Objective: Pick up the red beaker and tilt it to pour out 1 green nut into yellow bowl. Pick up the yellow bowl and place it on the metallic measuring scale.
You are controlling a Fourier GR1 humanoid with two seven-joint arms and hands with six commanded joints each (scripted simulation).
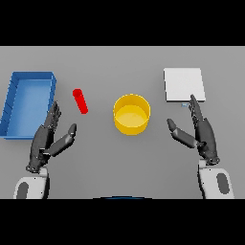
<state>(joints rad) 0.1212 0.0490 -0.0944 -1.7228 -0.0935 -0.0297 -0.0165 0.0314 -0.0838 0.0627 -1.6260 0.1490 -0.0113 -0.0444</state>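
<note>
A slim red beaker (80, 101) stands on the grey table left of centre, leaning slightly. Its contents are not visible. The yellow bowl (131, 114) sits in the middle of the table, and its inside looks plain yellow. At the back right lies the flat metallic measuring scale (184, 84). My left hand (45, 139) is open, below and to the left of the beaker and apart from it. My right hand (202, 131) is open too, to the right of the bowl; its fingertips reach the scale's front edge.
A blue tray (10, 103) with raised walls stands at the far left, just behind my left hand's fingertips.
</note>
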